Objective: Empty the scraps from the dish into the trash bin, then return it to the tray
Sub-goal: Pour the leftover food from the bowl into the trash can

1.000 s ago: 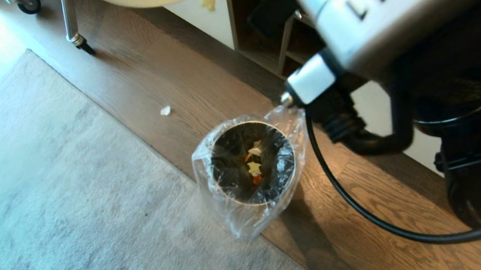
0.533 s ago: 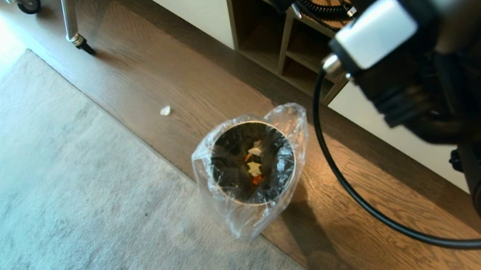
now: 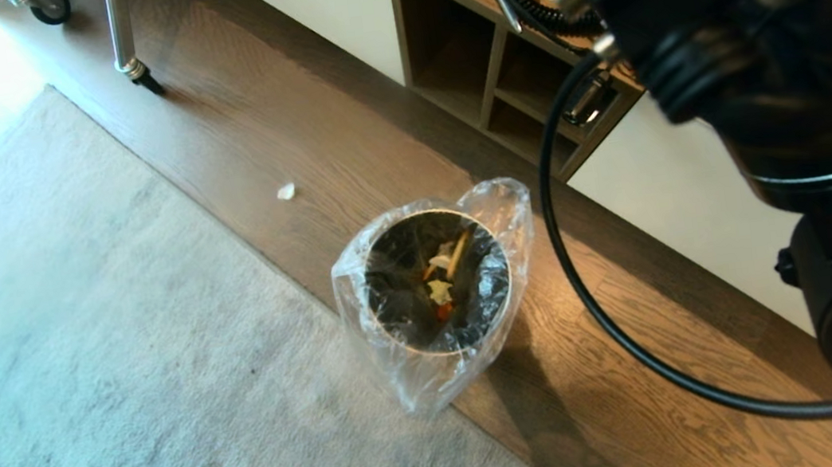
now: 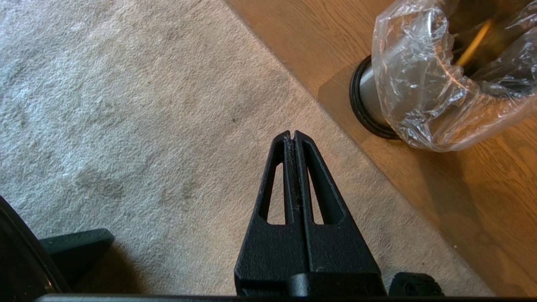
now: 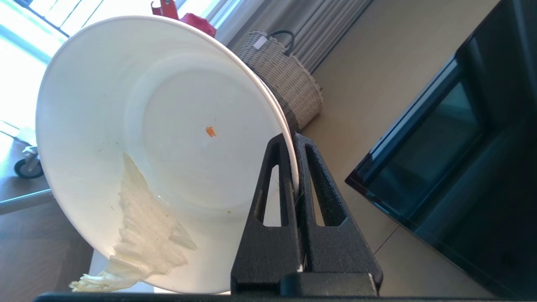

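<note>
- Right gripper is pinching the dish by its rim, the rim caught thin between the two fingers, the bowl tipped steeply on its side just out of the top of the head view.
- Tissue clings to the low wall and hangs over the lip. It's the big risk: if it lets go while the dish is off to the side of the bin, it lands on the wood floor, and from the head view the tissue looks well away from the bin's mouth.
- One pale crumb already lies on that floor, well apart from the bin. Proof that spills happen here.
- Tiny orange speck is stuck to the dish's bottom; a damp bit like that may not fall at all, so the dish could go to the tray not quite clean.
- Scraps lie deep in the bin, so the main load is in.
- An edge grip on glossy ware is slim; a jolt could swing or slip the bowl.
- Black cable loops near the bag's loose flap; a snag could tug the bin over.
- Left gripper hangs over the rug, fingers pressed together, empty.
- Tray is not in view.
</note>
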Tool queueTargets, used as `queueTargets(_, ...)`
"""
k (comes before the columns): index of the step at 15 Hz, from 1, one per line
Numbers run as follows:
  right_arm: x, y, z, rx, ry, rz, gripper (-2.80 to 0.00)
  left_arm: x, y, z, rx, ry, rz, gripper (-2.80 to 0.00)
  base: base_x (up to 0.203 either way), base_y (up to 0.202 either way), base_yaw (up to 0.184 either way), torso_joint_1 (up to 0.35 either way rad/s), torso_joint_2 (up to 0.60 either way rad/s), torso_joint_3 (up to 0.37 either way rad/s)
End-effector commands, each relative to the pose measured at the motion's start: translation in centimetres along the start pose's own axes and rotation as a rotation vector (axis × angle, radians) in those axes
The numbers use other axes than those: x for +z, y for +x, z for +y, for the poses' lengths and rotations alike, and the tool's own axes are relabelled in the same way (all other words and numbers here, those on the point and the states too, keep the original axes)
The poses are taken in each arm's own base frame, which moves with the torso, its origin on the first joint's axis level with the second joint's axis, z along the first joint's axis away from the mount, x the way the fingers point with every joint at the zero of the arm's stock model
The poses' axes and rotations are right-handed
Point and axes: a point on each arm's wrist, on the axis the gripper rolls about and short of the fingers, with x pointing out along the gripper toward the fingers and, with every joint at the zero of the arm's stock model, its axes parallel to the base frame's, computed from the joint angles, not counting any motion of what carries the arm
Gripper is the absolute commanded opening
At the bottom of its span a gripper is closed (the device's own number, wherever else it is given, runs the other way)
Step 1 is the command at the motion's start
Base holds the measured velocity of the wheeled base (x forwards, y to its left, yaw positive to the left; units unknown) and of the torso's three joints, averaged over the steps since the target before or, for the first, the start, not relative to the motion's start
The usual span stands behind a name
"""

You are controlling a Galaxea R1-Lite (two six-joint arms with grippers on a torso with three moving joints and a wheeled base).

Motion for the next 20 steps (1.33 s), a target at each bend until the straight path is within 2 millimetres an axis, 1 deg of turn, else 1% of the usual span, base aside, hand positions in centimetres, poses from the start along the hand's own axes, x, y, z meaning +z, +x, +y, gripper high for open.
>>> queueTargets(1, 0.0, -0.1, -0.1, -0.027, -0.009, -0.003, -2.80, 0.0, 0.0, 0.0, 0.001, -0.001, -0.001, -2.80, 0.000, 0.000, 0.000, 0.000, 0.00, 0.000)
queueTargets(3, 0.1, -0.2, -0.2, -0.027, -0.009, 0.004, -2.80, 0.0, 0.0, 0.0, 0.001, -0.001, -0.001, -2.80, 0.000, 0.000, 0.000, 0.000, 0.00, 0.000)
queueTargets(5, 0.0, -0.2, -0.2, -0.032, 0.003, 0.052, -2.80, 0.0, 0.0, 0.0, 0.001, -0.001, -0.001, -2.80, 0.000, 0.000, 0.000, 0.000, 0.00, 0.000)
queueTargets(9, -0.5, -0.6, 0.1, -0.050, 0.086, 0.279, -2.80, 0.0, 0.0, 0.0, 0.001, -0.001, -0.001, -2.80, 0.000, 0.000, 0.000, 0.000, 0.00, 0.000)
queueTargets(10, -0.6, -1.1, 0.6, -0.036, 0.110, 0.356, -2.80, 0.0, 0.0, 0.0, 0.001, -0.001, -0.001, -2.80, 0.000, 0.000, 0.000, 0.000, 0.00, 0.000)
queueTargets(14, -1.1, -4.4, 2.7, 0.073, 0.222, 0.685, -2.80, 0.0, 0.0, 0.0, 0.001, -0.001, -0.001, -2.80, 0.000, 0.000, 0.000, 0.000, 0.00, 0.000)
queueTargets(16, -1.9, -5.1, 3.4, 0.144, 0.237, 0.741, -2.80, 0.0, 0.0, 0.0, 0.001, -0.001, -0.001, -2.80, 0.000, 0.000, 0.000, 0.000, 0.00, 0.000)
queueTargets(20, -3.6, -6.0, 4.1, 0.214, 0.279, 0.828, -2.80, 0.0, 0.0, 0.0, 0.001, -0.001, -0.001, -2.80, 0.000, 0.000, 0.000, 0.000, 0.00, 0.000)
